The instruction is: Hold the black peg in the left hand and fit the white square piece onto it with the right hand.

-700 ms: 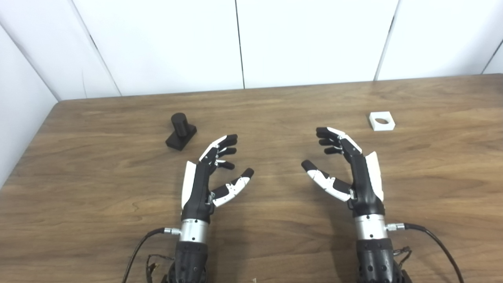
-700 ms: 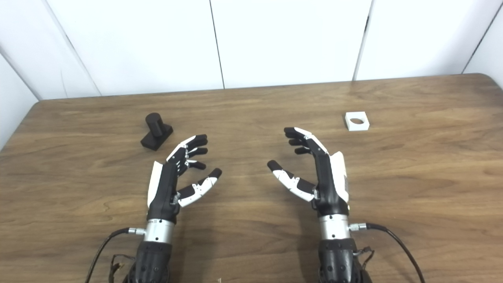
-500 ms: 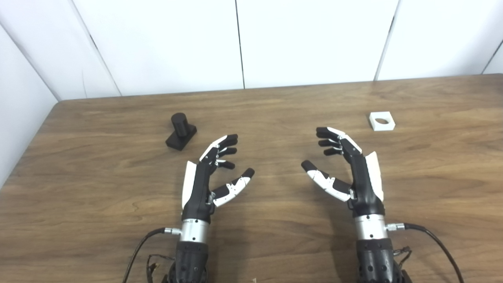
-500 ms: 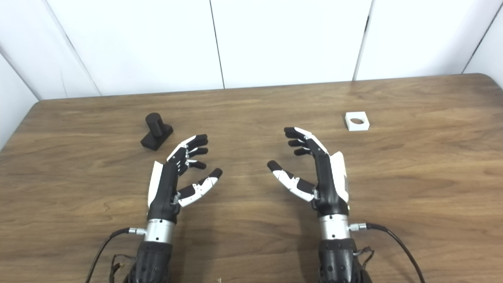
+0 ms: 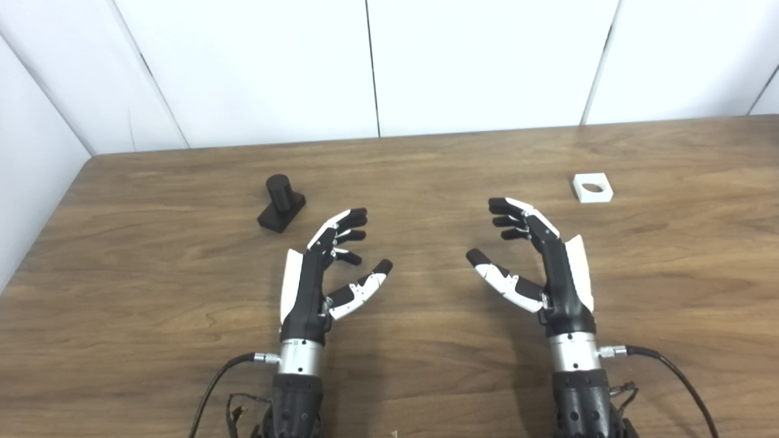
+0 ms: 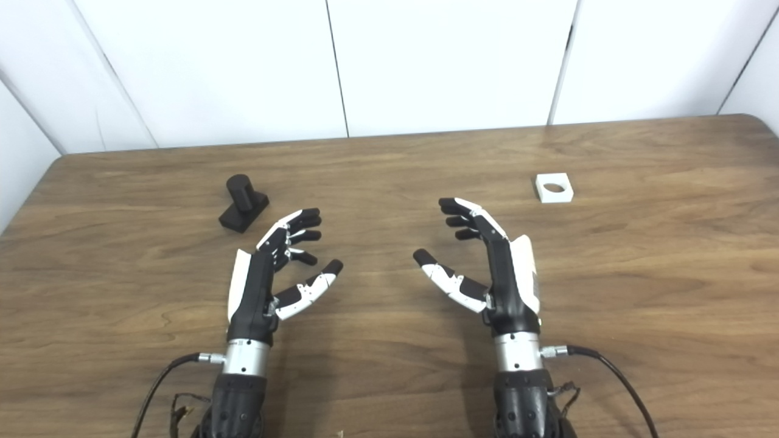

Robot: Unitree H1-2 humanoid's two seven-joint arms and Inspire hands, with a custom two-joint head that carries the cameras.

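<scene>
The black peg (image 5: 280, 202), a short cylinder on an oblong base, stands on the wooden table (image 5: 426, 164) at the left. My left hand (image 5: 325, 267) hovers open just to its near right, fingers spread, holding nothing. The white square piece (image 5: 592, 187) with a round hole lies flat at the right. My right hand (image 5: 538, 261) is open too, palm facing inward, nearer to me and left of the white piece. Neither hand touches anything.
White wall panels (image 5: 371, 67) stand behind the table's far edge. The table's left edge (image 5: 42, 225) runs close to the side wall. Cables (image 5: 669, 371) trail from both wrists near the front edge.
</scene>
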